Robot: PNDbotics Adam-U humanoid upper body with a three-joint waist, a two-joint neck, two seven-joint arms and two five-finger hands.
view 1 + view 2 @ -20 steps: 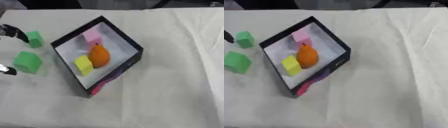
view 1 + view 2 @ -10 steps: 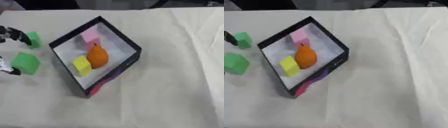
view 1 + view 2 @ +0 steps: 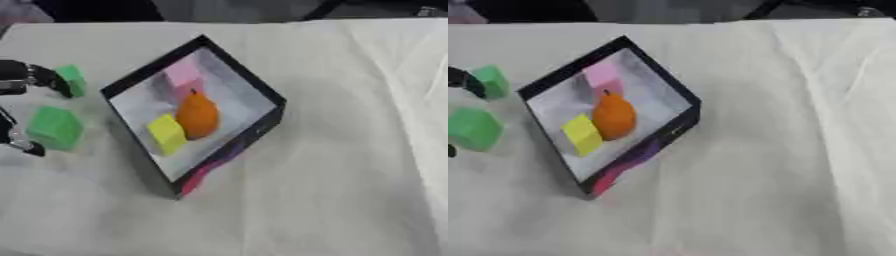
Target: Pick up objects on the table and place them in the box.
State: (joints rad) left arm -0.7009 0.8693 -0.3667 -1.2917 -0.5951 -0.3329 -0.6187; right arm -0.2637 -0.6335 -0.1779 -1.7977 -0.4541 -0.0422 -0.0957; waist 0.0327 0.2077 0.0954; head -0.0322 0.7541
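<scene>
between left hand [image 3: 19, 107] fingers: larger green block [image 3: 54, 128], ungrasped.

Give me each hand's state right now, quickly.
Left hand: only dark fingers show at the edge, around the green blocks; cannot tell.
Right hand: not in view.

Black box [image 3: 131, 80]; orange fruit [image 3: 197, 115], perhaps pear; green blocks [image 3: 54, 127].

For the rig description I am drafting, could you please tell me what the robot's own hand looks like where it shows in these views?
Only the left hand shows, at the left edge of the left eye view: slim, mostly black segments with lighter silver-grey parts between them. A second dark piece with a black tip sits lower on that edge. No cables, markings or sleeve can be made out. The right hand is out of view.
</scene>
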